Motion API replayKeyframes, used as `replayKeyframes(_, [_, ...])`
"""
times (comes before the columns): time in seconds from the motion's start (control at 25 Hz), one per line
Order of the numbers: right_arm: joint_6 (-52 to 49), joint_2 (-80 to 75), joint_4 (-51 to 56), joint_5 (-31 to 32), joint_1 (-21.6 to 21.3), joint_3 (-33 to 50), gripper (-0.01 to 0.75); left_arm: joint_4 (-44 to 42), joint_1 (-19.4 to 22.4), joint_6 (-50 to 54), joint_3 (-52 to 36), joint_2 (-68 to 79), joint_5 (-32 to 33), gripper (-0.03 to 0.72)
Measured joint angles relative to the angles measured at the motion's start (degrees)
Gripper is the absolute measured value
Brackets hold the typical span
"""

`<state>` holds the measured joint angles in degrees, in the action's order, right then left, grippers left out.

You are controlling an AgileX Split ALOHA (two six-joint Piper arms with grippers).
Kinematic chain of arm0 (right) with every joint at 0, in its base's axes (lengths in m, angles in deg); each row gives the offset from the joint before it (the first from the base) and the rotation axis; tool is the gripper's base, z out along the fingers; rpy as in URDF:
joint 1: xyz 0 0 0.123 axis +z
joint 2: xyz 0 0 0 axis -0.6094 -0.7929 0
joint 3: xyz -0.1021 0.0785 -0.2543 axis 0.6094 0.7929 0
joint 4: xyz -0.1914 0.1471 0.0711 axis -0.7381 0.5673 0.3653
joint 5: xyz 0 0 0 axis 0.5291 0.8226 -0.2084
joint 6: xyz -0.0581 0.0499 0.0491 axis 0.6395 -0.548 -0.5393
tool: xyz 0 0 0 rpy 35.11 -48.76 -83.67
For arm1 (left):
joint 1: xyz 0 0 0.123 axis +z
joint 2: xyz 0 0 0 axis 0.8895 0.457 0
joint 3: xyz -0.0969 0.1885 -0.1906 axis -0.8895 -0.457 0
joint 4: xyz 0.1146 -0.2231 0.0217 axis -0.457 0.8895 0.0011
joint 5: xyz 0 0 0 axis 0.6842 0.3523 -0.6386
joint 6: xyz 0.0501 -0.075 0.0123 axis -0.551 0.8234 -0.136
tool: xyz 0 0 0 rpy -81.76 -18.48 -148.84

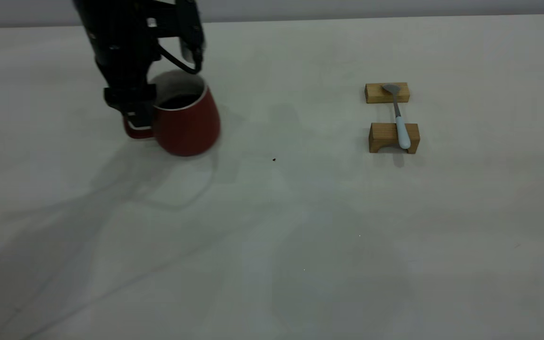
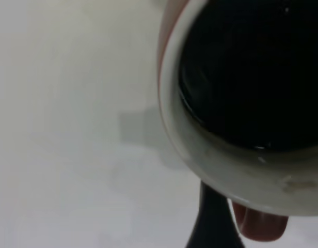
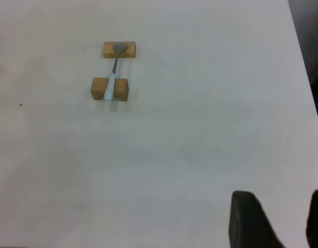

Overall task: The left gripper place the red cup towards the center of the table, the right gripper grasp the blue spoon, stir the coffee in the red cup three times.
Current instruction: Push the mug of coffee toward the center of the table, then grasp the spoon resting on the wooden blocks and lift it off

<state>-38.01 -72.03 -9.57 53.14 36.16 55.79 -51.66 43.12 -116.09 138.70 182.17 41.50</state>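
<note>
Red cup (image 1: 186, 123) tilted, left gripper (image 1: 135, 118) open at handle: coffee (image 2: 252, 72) could slop (near brim). Right gripper (image 3: 283, 219) apart, idle.

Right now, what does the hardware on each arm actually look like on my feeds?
The left gripper is a black, blocky housing with a black cable loop and a small silver block on its side. Of the right gripper, only two dark, rounded fingers show in the right wrist view.

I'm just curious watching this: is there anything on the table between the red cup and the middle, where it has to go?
Nothing visible stands in the way. From the red cup, with the left tool open at its handle, the table is bare toward the center. The blue spoon rests on two wooden blocks farther right.
</note>
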Motion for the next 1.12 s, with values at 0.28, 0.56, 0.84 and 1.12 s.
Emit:
replayKeyframes(0.28, [0.0, 0.0, 0.0, 0.0, 0.0, 0.0, 0.313, 1.91, -3.63, 0.6, 0.0, 0.0, -0.35, 0.596])
replayKeyframes(0.56, [0.0, 0.0, 0.0, 0.0, 0.0, 0.0, 0.313, 2.1, -4.29, 6.0, 0.12, -3.88, 6.05, 0.594])
replayKeyframes(0.84, [0.0, 0.0, 0.0, 0.0, 0.0, 0.0, 0.313, 2.23, -4.29, 18.22, 1.13, -18.04, 24.9, 0.594])
replayKeyframes(1.12, [0.0, 0.0, 0.0, 0.0, 0.0, 0.0, 0.313, 2.56, -4.29, 28.34, 1.13, -32.71, 35.67, 0.594])
